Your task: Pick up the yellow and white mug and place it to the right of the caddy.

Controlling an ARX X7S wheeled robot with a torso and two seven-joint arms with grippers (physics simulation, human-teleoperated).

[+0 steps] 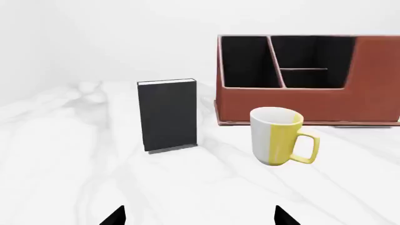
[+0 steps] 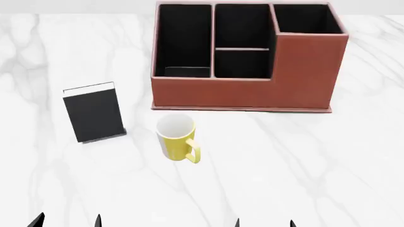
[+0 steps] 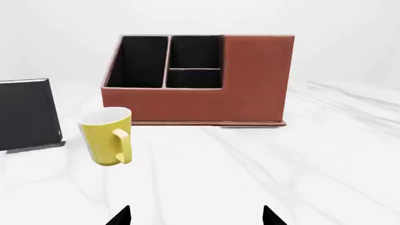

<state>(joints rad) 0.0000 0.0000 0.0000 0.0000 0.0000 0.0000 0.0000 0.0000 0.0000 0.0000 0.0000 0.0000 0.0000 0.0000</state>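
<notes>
So far nothing is done: the yellow and white mug stands upright on the marble tabletop, just in front of the caddy toward its left end, with a black book to its left. My left gripper and right gripper both hang back with jaws wide and empty. Reaching, lifting and setting it right of the caddy all remain.

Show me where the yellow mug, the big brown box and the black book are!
yellow and white mug (image 2: 175, 140), head view, on its yellow outer wall.
caddy (image 2: 240, 93), head view, on its reddish-brown front wall.
black book (image 2: 93, 115), head view, on its dark front cover.
</notes>
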